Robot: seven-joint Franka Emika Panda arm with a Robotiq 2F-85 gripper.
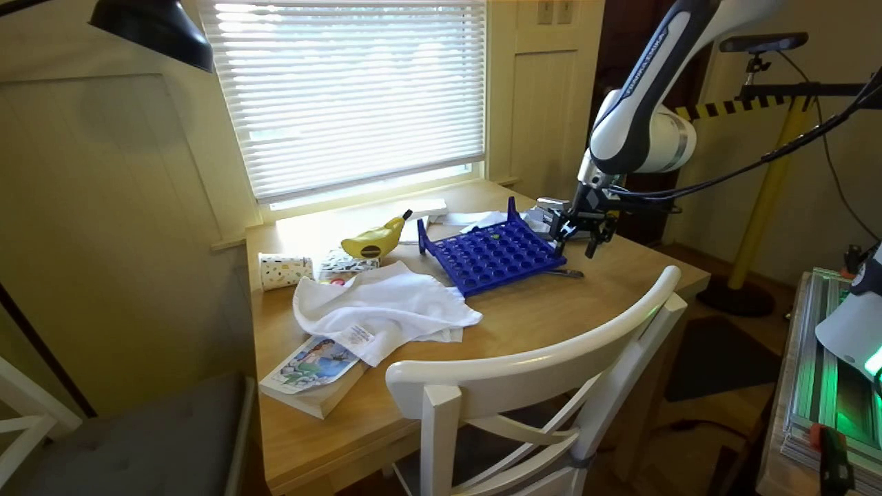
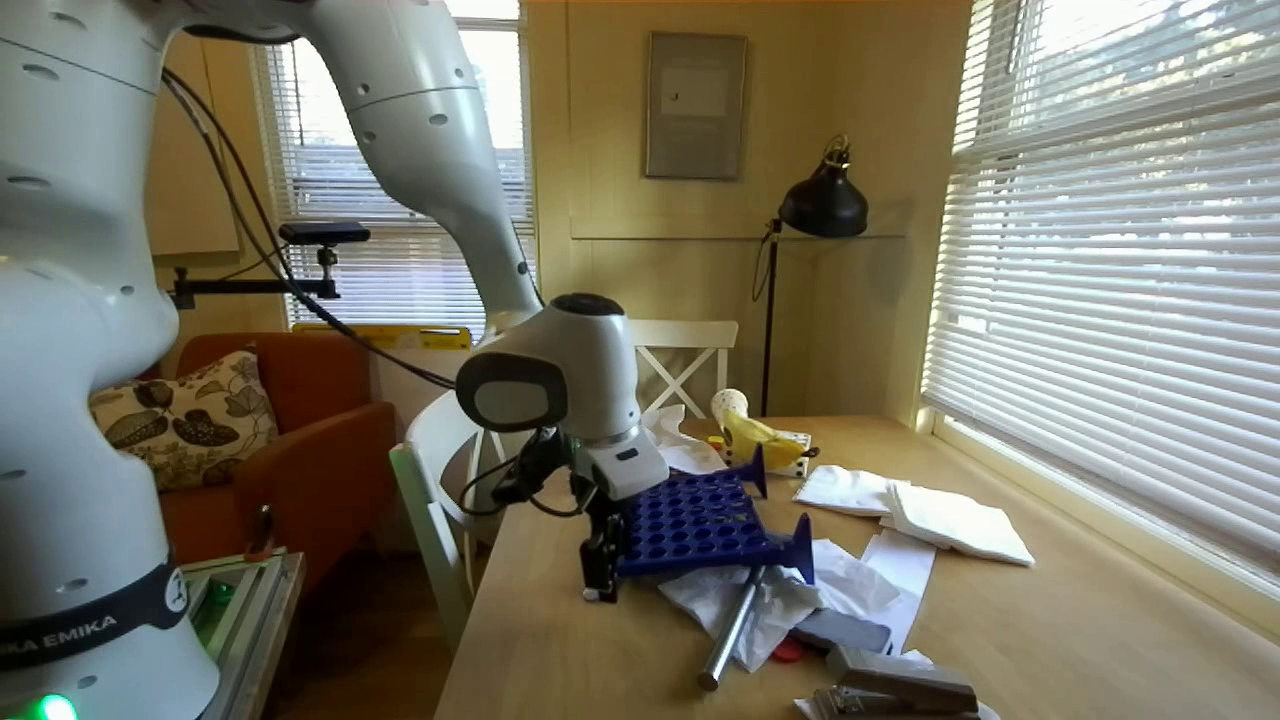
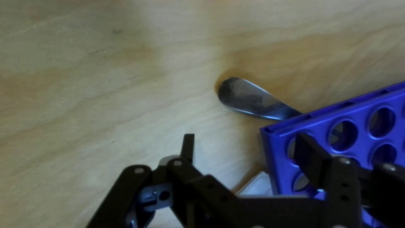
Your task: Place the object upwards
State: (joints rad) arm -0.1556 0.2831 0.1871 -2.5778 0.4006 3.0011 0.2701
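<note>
Blue grid frame (image 1: 490, 256) lies on table (image 1: 537, 313), metal utensil (image 3: 253, 99) partly under it. Gripper (image 3: 247, 145) by corner, jaws spread, nothing pinched. Likely light, stiff, slick plastic; best pinch thin edge there.

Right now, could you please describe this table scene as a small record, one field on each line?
Main object: blue Connect Four frame
Posture: lying down, not upright
Gripper: open, at a corner of the frame
Contact with frame: cannot be told
Partly hidden by frame: metal cutlery piece, rounded end showing
Textile: white cloth, partly covering a paperback book
Other things: patterned cup, yellow banana-shaped object
</note>
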